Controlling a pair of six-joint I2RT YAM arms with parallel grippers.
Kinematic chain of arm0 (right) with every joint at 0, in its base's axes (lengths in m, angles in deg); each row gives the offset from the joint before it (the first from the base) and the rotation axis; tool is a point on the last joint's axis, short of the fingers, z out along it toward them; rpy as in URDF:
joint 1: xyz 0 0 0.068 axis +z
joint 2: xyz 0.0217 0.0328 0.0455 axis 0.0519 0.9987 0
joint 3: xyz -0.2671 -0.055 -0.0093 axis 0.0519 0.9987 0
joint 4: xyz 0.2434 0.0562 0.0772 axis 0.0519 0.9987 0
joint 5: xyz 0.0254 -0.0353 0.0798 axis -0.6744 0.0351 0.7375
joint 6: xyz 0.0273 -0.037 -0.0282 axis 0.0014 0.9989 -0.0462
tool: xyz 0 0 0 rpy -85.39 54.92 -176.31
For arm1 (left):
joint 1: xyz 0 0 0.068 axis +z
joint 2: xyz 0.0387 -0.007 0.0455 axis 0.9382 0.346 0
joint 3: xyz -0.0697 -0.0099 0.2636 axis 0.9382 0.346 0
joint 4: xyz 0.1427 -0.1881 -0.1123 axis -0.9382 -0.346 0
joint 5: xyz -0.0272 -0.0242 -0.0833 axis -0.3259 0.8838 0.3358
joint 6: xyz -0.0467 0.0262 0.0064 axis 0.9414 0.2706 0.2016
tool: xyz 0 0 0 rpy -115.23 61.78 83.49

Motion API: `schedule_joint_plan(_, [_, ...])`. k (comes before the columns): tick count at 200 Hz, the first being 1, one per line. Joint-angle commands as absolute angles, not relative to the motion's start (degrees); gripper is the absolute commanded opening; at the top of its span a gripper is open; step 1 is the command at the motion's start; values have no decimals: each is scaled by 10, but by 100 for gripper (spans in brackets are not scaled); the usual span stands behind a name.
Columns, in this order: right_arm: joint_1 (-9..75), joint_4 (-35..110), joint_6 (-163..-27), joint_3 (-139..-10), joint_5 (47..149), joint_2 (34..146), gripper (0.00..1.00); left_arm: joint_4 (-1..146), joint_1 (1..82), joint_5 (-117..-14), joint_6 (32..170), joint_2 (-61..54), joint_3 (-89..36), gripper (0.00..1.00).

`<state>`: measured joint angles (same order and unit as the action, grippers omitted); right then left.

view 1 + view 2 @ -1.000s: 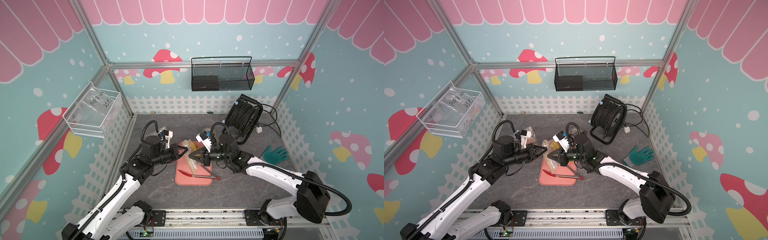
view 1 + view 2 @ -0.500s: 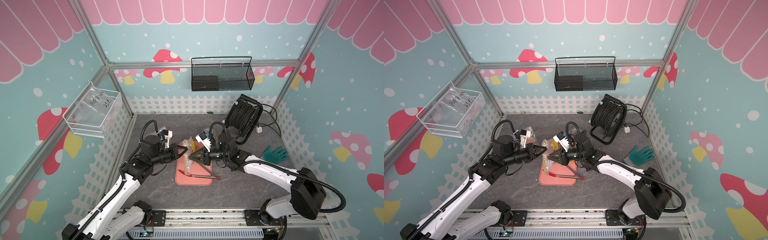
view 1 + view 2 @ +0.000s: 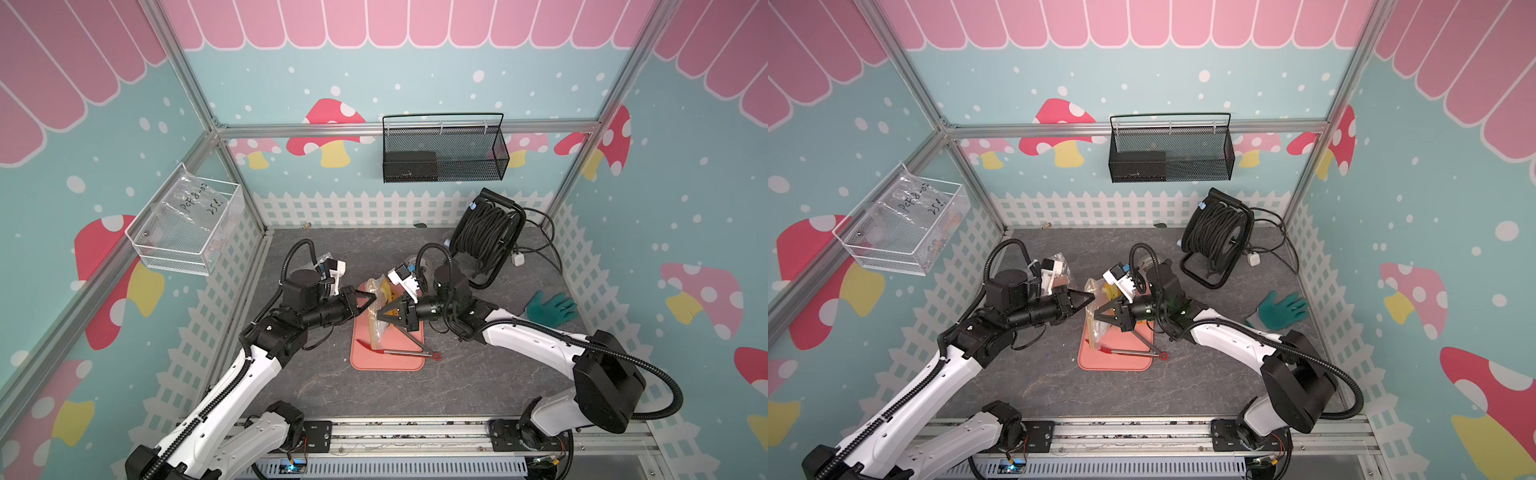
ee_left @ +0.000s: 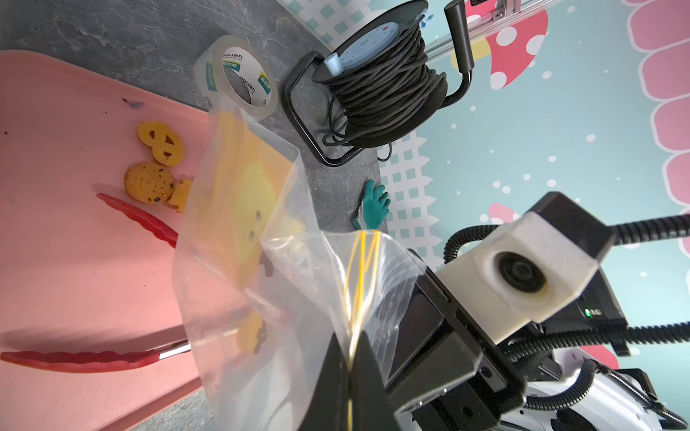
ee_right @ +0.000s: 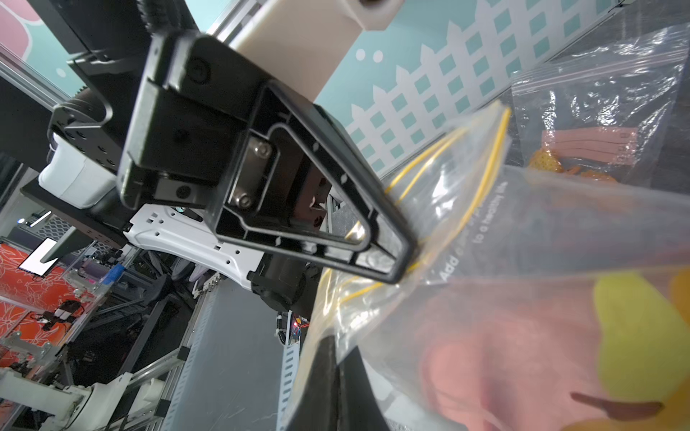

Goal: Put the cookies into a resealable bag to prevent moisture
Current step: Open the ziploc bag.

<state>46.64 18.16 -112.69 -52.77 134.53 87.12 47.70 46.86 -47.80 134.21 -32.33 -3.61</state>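
**Both grippers closed on a clear zip bag above a pink board**

The left gripper (image 3: 371, 297) is fully closed and pinches the yellow zip strip at the mouth of the resealable bag (image 3: 374, 332). The right gripper (image 3: 381, 316) faces it from the opposite side of the pink board (image 3: 386, 363). Its jaws are also pressed together on the bag's top edge, just beside the left gripper. The bag hangs between them over the far half of the board.

Yellow, face-marked shapes show through the plastic, but it is unclear whether they lie inside the bag or behind it. Loose cookies (image 4: 148, 183) lie on the board beside the bag: a round, chip-speckled one right next to a yellow pretzel-shaped one. Red-tipped tongs (image 3: 405, 352) lie across the near half of the board. The board sits on the grey table (image 3: 478, 374).

A second ago the right gripper's jaws stood slightly apart at the bag, and they have since closed. The left gripper has kept its grip throughout.
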Motion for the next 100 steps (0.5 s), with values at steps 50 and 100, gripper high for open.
schedule_joint_plan(50, [447, 208, -1129, -527, 1305, 840, 0, 349, 518, -470, 1266, -343, -75, 5])
schedule_joint_plan(100, [447, 266, -1132, -564, 1253, 850, 0, 245, 526, -517, 1202, -309, -115, 14])
